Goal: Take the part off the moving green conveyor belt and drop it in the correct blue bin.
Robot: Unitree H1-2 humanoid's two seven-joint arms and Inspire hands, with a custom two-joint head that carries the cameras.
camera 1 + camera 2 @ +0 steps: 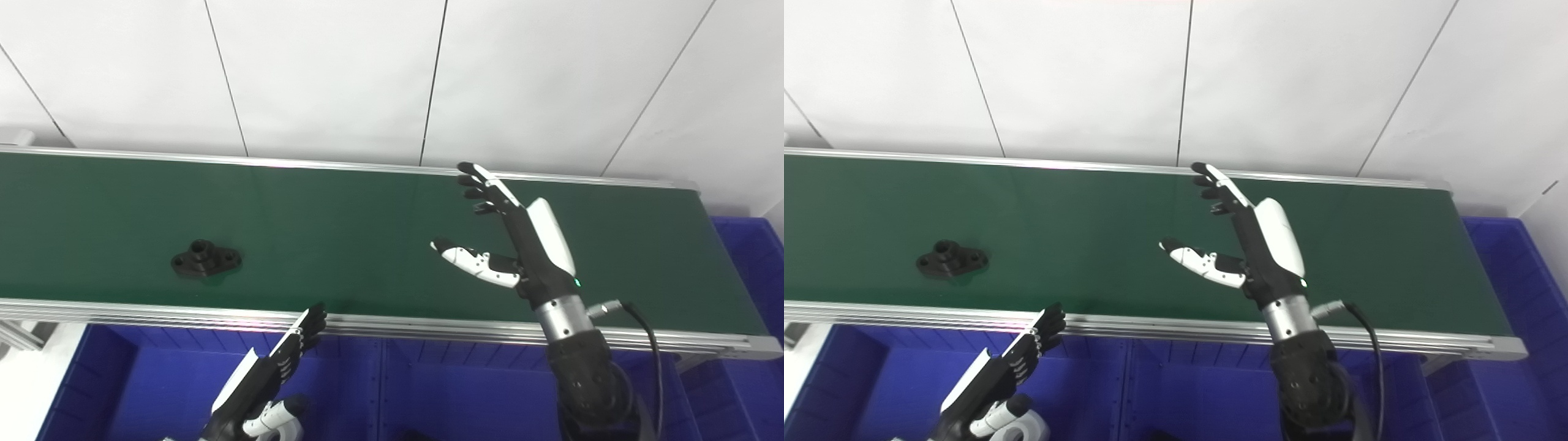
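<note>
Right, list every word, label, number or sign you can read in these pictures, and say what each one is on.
None: no readable text shows in either view.
The black part, the green conveyor belt, the blue bins, the wall panels, the left hand and the right hand carry no visible lettering.

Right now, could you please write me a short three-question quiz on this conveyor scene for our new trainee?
1. True or false: the right hand is shut on the black part.
2. Which hand is raised over the green belt? A) the left hand B) the right hand C) both
3. Fill in: the black part lies on the belt to the ____ of the right hand as the pictures show it.

Key
1. False: the right hand is open and empty, well apart from the part.
2. B: the left hand is low, over the blue bins, with its fingertips at the belt's near rail.
3. left
</note>
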